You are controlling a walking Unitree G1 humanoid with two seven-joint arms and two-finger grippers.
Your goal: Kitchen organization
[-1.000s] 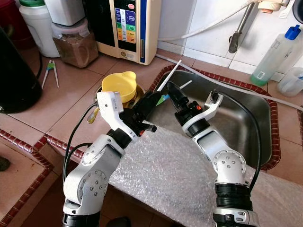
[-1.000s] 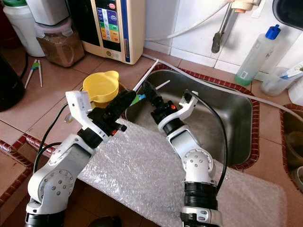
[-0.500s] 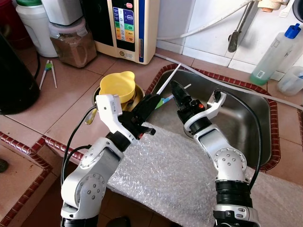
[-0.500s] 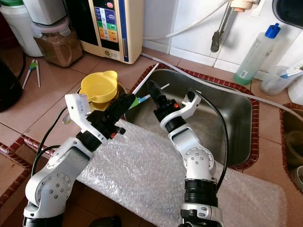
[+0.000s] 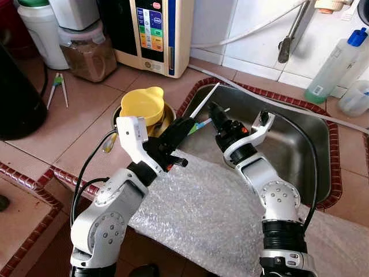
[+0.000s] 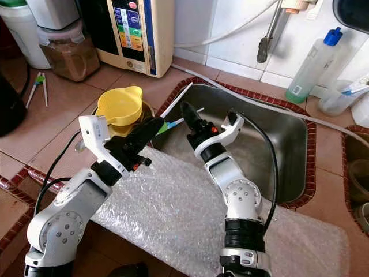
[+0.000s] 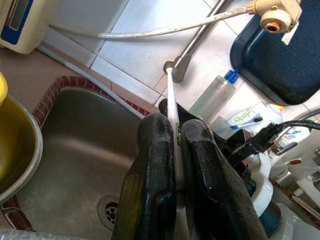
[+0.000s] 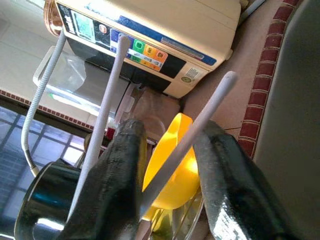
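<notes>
Both grippers lower than second ago, chopsticks tilted nearer sink rim. Left gripper (image 5: 183, 126) clenched on white chopstick (image 5: 205, 100) beside yellow bowl (image 5: 142, 105). Right gripper (image 5: 215, 114) over sink (image 5: 300, 144), fingers apart around second chopstick (image 8: 192, 135), unclear whether gripped. Task early, judging by clutter: chopsticks not stowed. Both arms reach forward over bubble wrap (image 5: 202, 213), converging.

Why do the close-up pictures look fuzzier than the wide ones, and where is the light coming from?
Eye views: sharp, evenly daylit, soft sheen on the sink. Left wrist view: left gripper fingers loom close and soft around the white chopstick; tiles bright. Right wrist view: right gripper fingers blurred, yellow cup glowing, window glare behind.
</notes>
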